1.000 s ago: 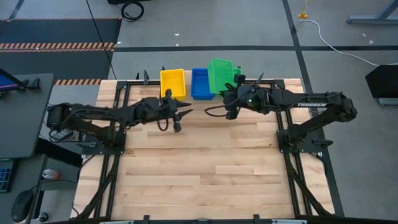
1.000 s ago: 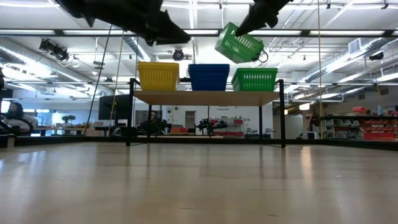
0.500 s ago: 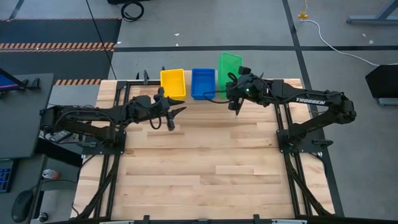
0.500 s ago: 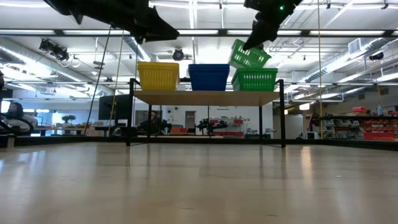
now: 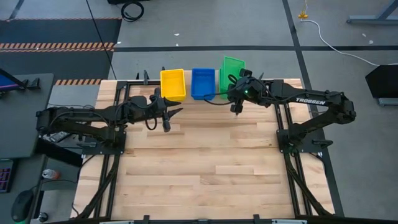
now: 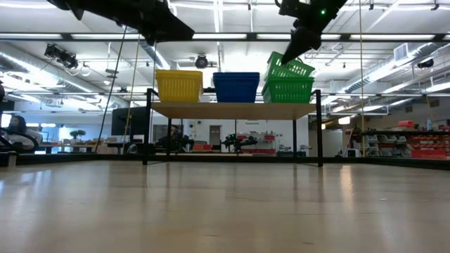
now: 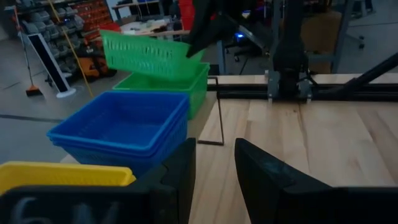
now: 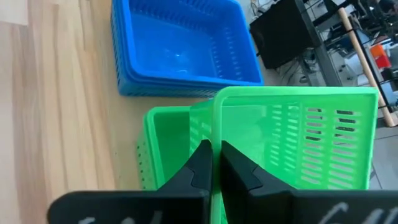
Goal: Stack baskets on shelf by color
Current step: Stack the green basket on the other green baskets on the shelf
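Note:
The shelf [image 6: 232, 110] stands at the table's far edge and bears a yellow basket stack [image 6: 178, 86], a blue stack [image 6: 236, 87] and a green stack [image 6: 288, 91]. My right gripper [image 8: 213, 163] is shut on one more green basket [image 6: 290, 67], which is tilted over the green stack [image 8: 168, 149]. My left gripper [image 7: 214, 171] is open and empty; it hovers above the table near the yellow stack [image 5: 173, 83], on its near side. The blue stack [image 7: 124, 127] and the tilted green basket [image 7: 146, 53] also show in the left wrist view. My right gripper pinches the tilted green basket's near wall at its rim [image 8: 216, 127], one finger inside the basket and one outside. The fingers come from the near side, slanting down. The held end is down on the green stack; the basket's other end [image 6: 309, 70] is raised.
The wide wooden tabletop [image 5: 205, 162] lies on the near side of the shelf. Black metal frames [image 5: 286, 134] run along the table's left and right sides. Beyond the shelf, the room holds racks and stands.
My right gripper has carried the green basket toward the far edge and down, from high in front of the shelf onto the green stack. The basket stays tilted, and its low end now rests there. My left gripper has drawn back toward the table's left.

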Robot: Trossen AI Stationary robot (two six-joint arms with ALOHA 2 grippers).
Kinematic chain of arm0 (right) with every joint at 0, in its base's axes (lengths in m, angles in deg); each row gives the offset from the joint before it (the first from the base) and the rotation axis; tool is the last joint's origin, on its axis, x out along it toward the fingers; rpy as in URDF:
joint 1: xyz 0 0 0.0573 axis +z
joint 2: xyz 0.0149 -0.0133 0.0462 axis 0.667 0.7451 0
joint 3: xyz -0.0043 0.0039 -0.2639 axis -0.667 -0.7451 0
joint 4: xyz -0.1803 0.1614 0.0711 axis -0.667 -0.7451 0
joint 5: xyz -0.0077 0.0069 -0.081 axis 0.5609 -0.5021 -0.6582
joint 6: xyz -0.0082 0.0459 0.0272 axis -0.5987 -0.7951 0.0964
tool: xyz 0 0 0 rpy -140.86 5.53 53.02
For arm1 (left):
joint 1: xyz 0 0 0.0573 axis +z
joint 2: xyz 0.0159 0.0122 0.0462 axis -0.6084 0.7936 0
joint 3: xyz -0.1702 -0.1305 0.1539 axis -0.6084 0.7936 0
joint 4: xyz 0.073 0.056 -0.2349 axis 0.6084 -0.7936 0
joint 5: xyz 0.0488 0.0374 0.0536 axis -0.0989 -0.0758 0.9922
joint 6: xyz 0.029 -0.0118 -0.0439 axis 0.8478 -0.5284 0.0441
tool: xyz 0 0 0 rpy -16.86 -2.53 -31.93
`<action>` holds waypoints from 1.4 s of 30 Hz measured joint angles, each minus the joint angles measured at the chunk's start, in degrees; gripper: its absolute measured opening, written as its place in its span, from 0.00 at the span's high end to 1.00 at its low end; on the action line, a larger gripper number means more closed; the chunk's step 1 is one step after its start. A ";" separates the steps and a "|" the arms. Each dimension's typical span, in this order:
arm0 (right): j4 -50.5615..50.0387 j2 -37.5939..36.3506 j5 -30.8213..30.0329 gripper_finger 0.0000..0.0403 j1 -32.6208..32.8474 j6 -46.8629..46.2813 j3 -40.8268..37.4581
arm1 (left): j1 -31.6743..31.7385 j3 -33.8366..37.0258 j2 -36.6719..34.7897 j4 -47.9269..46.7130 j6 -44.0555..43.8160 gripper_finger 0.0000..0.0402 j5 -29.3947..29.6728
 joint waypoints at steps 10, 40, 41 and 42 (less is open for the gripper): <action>-1.27 0.00 -0.22 0.95 1.36 0.05 0.02 | -0.01 0.02 0.03 -0.22 -0.29 0.71 0.00; -2.90 -0.02 -3.94 0.82 2.64 3.24 0.07 | -0.01 0.02 0.06 -1.26 -1.89 0.71 0.00; -2.87 -0.02 -4.30 0.85 2.64 4.26 0.07 | 0.00 0.02 0.06 -1.24 -1.89 0.71 0.00; -2.80 -0.02 -4.40 0.87 2.68 5.19 0.07 | -0.01 0.02 0.06 -1.24 -1.89 0.71 0.00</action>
